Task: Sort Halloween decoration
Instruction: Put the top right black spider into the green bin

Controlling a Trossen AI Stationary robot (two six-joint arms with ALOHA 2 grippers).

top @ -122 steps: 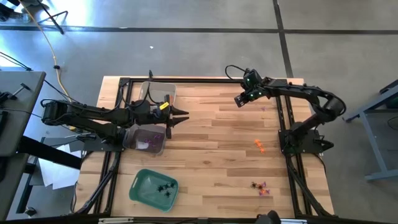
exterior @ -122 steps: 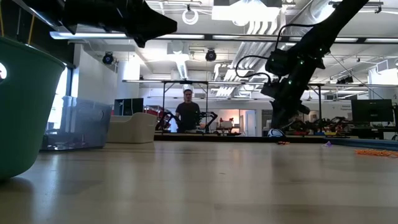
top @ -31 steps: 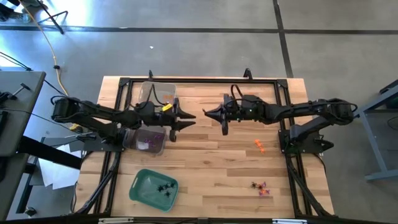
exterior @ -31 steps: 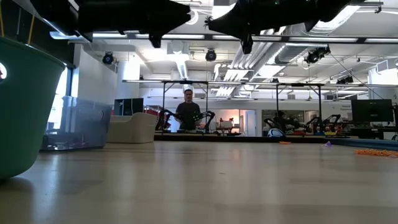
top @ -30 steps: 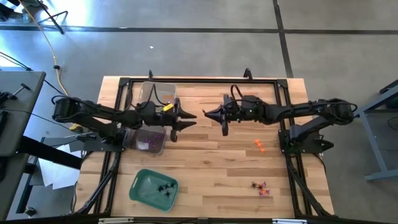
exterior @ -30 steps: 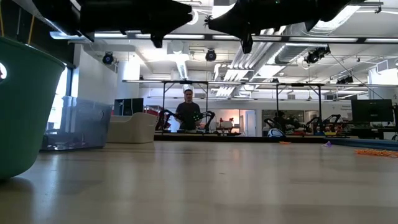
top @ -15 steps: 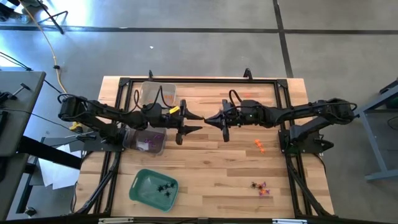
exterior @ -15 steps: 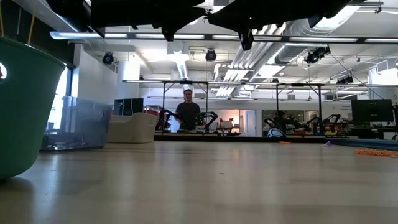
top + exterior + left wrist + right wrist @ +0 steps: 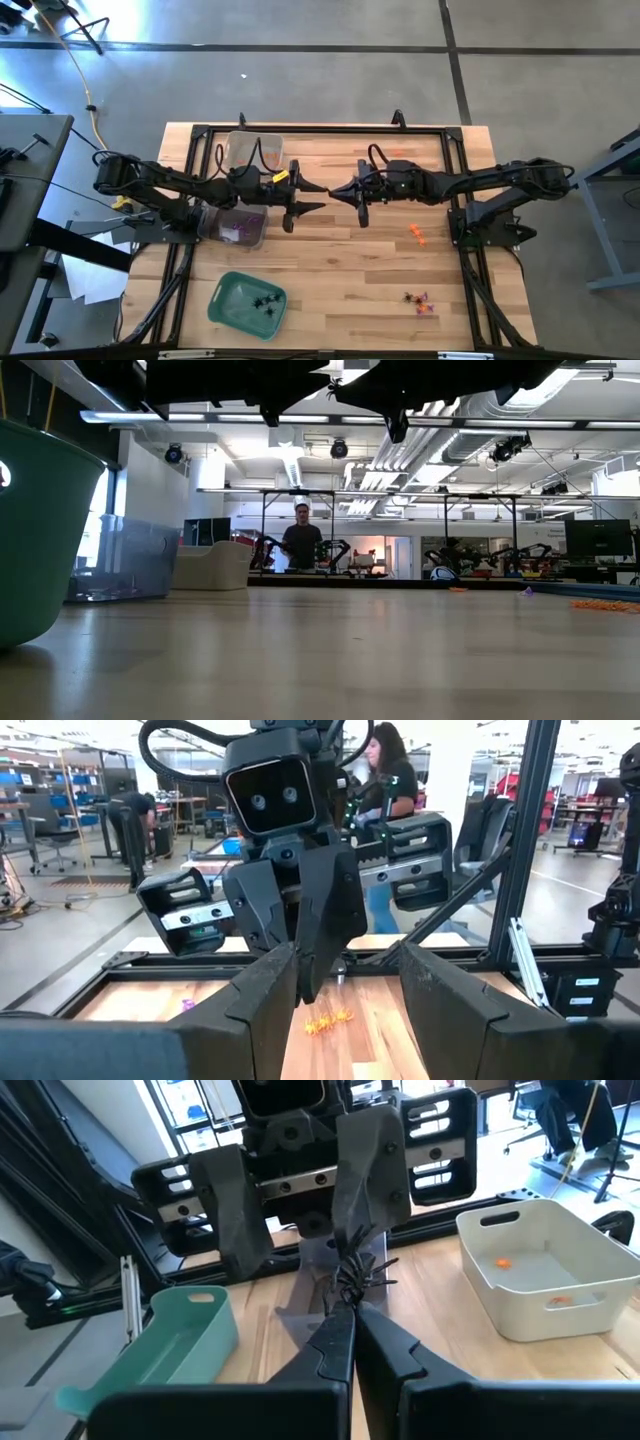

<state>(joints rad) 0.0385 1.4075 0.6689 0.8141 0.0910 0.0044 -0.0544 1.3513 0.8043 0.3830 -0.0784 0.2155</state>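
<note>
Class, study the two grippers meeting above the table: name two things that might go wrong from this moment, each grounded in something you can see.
1. The right gripper, shut, pinches the black spider only at its fingertips; it may drop onto the table in the handover.
2. The left gripper is open and almost tip to tip with the right; a small misalignment might make the fingers collide or close on nothing.

Grey concrete floor point(image 9: 330, 60) — bright ceiling lights point(image 9: 375, 380), workbenches beyond
</note>
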